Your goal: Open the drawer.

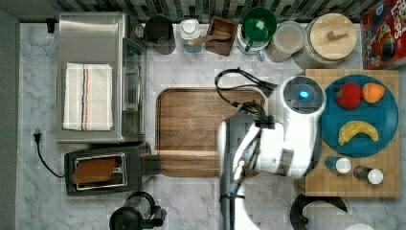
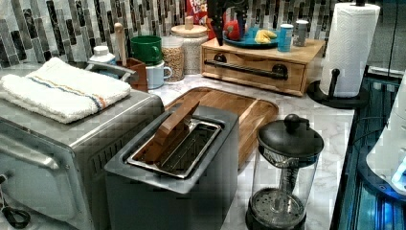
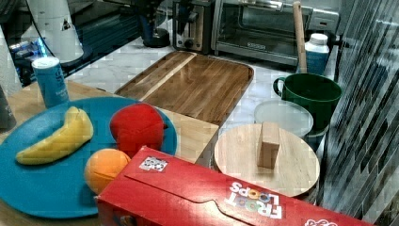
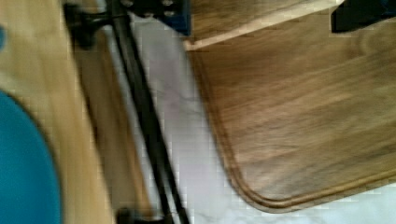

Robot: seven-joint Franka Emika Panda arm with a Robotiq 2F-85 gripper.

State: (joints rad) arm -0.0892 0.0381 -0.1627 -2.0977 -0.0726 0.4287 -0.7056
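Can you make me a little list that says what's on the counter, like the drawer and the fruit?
drawer: shut, light wood
handle: long black bar across the drawer front
plate: blue, on top of the drawer box
fruit: banana, a red fruit, orange on the plate
tray: brown wood, beside the drawer
robot arm: above the drawer's handle side

From the top view I lose the drawer under the arm [image 1: 287, 129], which also covers the brown tray's [image 1: 191, 129] right end. In the wrist view the drawer's handle [image 4: 144, 116] is smeared, and 2 dark gripper pieces are cut by the edge, so I can't judge their gap.
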